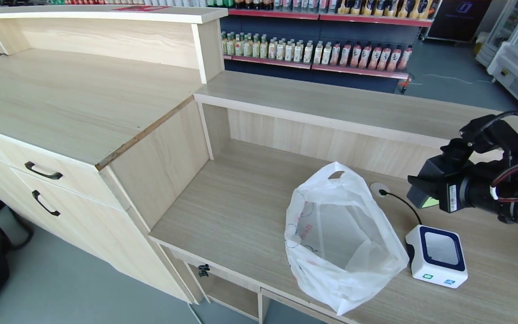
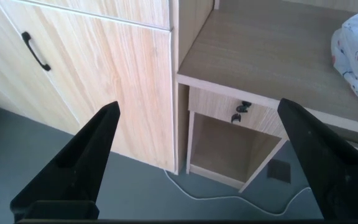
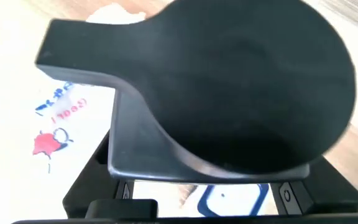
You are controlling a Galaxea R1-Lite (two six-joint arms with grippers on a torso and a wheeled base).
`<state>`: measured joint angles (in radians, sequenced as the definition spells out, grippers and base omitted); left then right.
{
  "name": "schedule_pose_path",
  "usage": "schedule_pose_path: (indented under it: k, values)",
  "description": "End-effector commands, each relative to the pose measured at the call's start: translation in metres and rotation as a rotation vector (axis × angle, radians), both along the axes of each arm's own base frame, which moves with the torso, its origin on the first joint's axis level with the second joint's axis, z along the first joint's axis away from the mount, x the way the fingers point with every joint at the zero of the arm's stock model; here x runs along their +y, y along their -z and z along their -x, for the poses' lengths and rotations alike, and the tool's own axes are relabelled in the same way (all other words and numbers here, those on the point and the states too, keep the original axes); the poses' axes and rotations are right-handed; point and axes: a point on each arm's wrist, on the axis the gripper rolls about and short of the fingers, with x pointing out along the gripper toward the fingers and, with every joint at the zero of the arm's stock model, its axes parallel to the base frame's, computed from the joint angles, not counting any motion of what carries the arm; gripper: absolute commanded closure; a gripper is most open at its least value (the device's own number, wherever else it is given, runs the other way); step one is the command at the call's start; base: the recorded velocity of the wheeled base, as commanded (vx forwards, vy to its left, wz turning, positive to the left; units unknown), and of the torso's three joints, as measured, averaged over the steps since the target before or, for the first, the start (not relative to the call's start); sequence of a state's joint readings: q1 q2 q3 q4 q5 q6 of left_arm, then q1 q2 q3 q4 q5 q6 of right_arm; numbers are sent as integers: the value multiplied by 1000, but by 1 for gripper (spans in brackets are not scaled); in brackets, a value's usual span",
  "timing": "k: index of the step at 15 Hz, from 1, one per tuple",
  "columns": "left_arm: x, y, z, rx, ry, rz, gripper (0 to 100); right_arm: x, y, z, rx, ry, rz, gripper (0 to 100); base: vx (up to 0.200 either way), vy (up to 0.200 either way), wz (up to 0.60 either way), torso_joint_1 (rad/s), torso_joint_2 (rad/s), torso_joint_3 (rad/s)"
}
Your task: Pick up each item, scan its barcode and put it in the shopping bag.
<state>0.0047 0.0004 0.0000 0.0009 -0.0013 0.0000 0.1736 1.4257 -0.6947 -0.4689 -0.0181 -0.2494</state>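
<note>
A dark item (image 1: 421, 184) is held in the right claw (image 1: 434, 195) at the right edge of the frame, above the scanner (image 1: 439, 256) beside the seemingly empty shopping bag (image 1: 344, 238) on the table (image 1: 241, 202), so scanning and bagging are judged undone, while the left claw (image 2: 199, 104) is spread, unladen.

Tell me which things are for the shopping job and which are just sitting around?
For the job:
black item, held in the right hand
shopping bag, lying open on the counter
scanner, next to the bag

Just sitting around:
bottles on the shop shelves
drawer handles
fridges
</note>
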Motion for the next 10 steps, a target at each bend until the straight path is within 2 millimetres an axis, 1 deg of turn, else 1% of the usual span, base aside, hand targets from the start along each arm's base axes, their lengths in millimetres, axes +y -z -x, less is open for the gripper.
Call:
schedule_pose_path:
  k: [1, 2, 3, 4, 7, 10]
  values:
    - [0, 0, 0, 0, -1, 0, 0, 0, 2, 0, 4, -2, 6, 100, 0, 0, 600, 7, 7, -2]
    - [0, 0, 0, 0, 0, 0, 0, 0, 4, -1, 2, -3, 9, 100, 0, 0, 600, 2, 2, 2]
    - [0, 0, 0, 0, 0, 0, 0, 0, 13, -6, 20, 3, 10, 100, 0, 0, 600, -2, 2, 2]
    - [0, 0, 0, -1, 0, 0, 0, -2, 24, -11, 63, 15, 19, 100, 0, 0, 0, 0, 0, 0]
    - [0, 0, 0, -1, -1, 0, 0, -15, 64, -17, 234, 71, -1, 100, 0, 0, 0, -129, 325, 191]
    - [0, 0, 0, -1, 0, 0, 0, -21, 84, -25, 316, 95, -3, 100, 0, 0, 0, -146, 377, 222]
